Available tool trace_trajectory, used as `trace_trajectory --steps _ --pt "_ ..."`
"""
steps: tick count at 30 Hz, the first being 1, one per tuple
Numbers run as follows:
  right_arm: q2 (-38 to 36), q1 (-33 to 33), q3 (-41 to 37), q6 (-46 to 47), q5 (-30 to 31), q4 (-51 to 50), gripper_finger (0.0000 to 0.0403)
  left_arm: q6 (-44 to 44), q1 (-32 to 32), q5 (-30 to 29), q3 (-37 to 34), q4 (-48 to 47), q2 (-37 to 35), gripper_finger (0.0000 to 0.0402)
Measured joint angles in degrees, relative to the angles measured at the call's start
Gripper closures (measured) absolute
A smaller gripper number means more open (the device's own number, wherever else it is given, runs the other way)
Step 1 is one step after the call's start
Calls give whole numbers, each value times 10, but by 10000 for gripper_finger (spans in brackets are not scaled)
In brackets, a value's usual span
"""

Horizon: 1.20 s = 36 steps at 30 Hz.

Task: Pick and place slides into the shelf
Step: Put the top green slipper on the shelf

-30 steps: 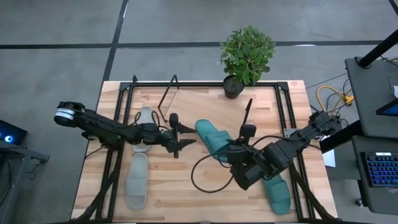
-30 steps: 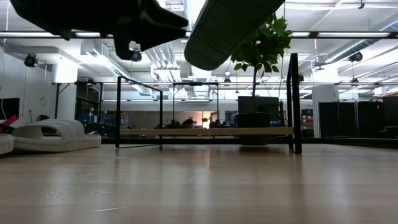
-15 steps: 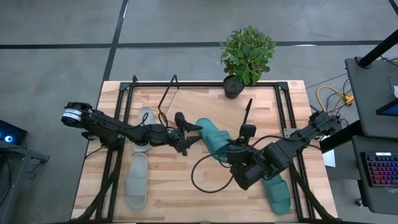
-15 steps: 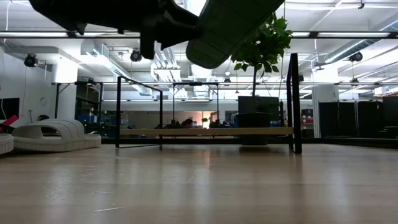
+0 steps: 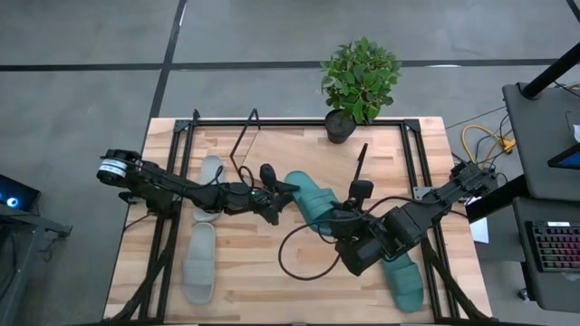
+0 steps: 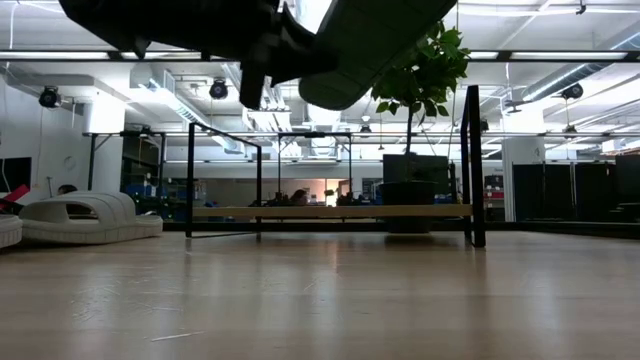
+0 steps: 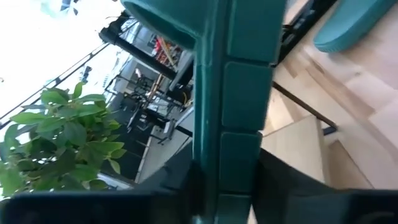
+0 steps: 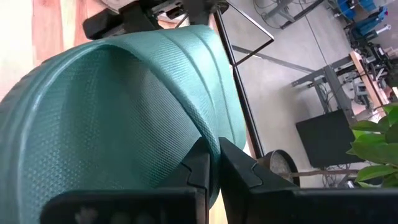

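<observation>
- Mid-table, lifted off the wood: one teal green foam slide (image 5: 310,203), held from both ends. My right gripper (image 5: 343,224) has its fingers pinched tight on the slide's broad strap, the thin edge sandwiched between both fingers (image 8: 200,167) in the right wrist view.
- My left gripper (image 5: 283,190) is at the slide's other end; the left wrist view shows a teal edge running down between its two dark fingers (image 7: 180,180), jaws narrowed around it. I cannot tell whether they are fully clamped.
- Second teal green slide (image 5: 404,282) lies flat near the table's right front corner, partly under the right arm.
- Two light grey foam slides on the left side: one (image 5: 199,264) near the front edge, the other (image 5: 209,171) behind it, partly under the left arm.
- Slanted light-wood shelf with black metal end frames (image 6: 330,211) stands along the back of the table, nothing on its board; no open wood shows between it and the held slide in the high view.
- Potted green plant (image 5: 360,80) at the back edge, just beside the shelf's right frame.
- Wooden tabletop (image 5: 272,290) is bare in the front middle.
- Low view: big open room behind, ceiling lights and ducting.
</observation>
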Motion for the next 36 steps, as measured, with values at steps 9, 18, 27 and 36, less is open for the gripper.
trace_trajectory --steps 9,18,27,36 --pt "0 6 11 -33 25 2 375 -5 12 7 -11 -33 -40 352" --pt "-7 38 39 -74 67 -2 340 -7 15 -2 -89 -39 -125 352" --pt "4 48 41 -173 11 63 230 -28 15 12 -132 -39 -192 352" --pt "9 49 41 -258 12 93 188 -36 15 17 -128 -39 -182 352"
